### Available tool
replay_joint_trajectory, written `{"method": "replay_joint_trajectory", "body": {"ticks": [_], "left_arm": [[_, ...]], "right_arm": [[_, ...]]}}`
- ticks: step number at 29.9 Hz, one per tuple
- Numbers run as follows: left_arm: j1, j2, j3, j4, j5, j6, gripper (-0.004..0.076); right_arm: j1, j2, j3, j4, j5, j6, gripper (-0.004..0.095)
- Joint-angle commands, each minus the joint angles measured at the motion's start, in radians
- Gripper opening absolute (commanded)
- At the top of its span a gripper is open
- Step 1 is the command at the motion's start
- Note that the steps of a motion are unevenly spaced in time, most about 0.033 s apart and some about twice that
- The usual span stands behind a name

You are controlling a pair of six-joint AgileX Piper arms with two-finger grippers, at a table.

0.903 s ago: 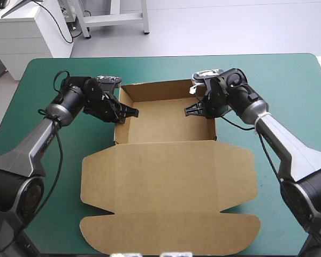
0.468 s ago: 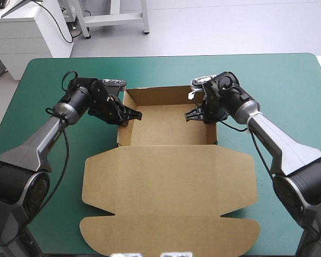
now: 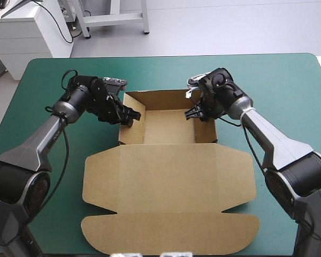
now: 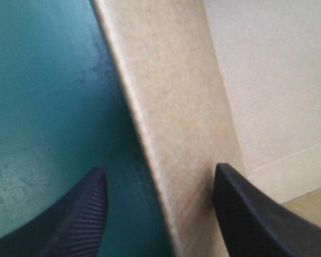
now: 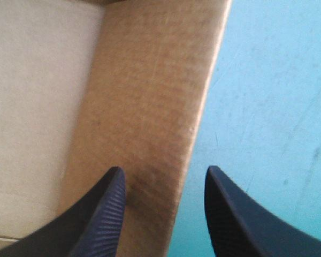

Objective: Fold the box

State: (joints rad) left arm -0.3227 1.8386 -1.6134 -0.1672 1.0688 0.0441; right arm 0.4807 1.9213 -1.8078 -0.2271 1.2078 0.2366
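Nearest the robot, the brown box [image 3: 168,182] lies on the teal-green surface [image 3: 289,107], its lid panels spread flat. Just beyond them sits the open tray, walls up. At the tray's left wall, the left end effector [image 3: 129,116] straddles the board, released: one black finger outside over the teal-green surface, the other inside, possibly brushing the wall, though the wrist view leaves that unclear. Across the tray, the right end effector [image 3: 191,114] straddles the right wall the same way, fingers [image 5: 96,214] parted, not clamped. The far wall stands upright between the two.
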Motion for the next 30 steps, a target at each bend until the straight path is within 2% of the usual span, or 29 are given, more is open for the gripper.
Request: {"method": "replay_joint_trajectory", "body": {"ticks": [1,6,8,10,11,15,23,30], "left_arm": [[-0.005,-0.068,-0.1,-0.004,0.022,0.002,0.0432],[-0.005,-0.084,-0.257,0.001,0.104,0.002,0.043],[-0.005,-0.088,-0.321,0.039,0.141,0.002,0.0407],[-0.005,-0.092,-0.394,0.128,0.217,0.002,0.033],[-0.005,-0.097,-0.408,0.156,0.224,0.002,0.0283],[-0.005,-0.164,-0.417,0.209,0.222,0.002,-0.0012],[-0.005,-0.348,-0.357,0.152,0.222,0.005,-0.0008],[-0.005,-0.542,-0.122,0.149,0.218,0.047,-0.0008]], "right_arm": [[-0.002,-0.056,-0.087,-0.038,-0.002,-0.017,0.0435],[-0.002,-0.056,-0.154,-0.044,0.038,-0.06,0.0435],[-0.002,-0.058,-0.162,-0.042,0.038,-0.06,0.0435],[-0.002,-0.058,-0.162,-0.036,0.038,-0.06,0.0435],[-0.002,-0.056,-0.162,-0.033,0.038,-0.06,0.0435],[-0.002,-0.056,-0.162,-0.033,0.038,-0.055,0.043],[-0.002,-0.054,-0.089,-0.033,0.038,0.004,0.0419],[-0.002,-0.015,-0.052,0.009,0.036,0.004,0.0413]]}}
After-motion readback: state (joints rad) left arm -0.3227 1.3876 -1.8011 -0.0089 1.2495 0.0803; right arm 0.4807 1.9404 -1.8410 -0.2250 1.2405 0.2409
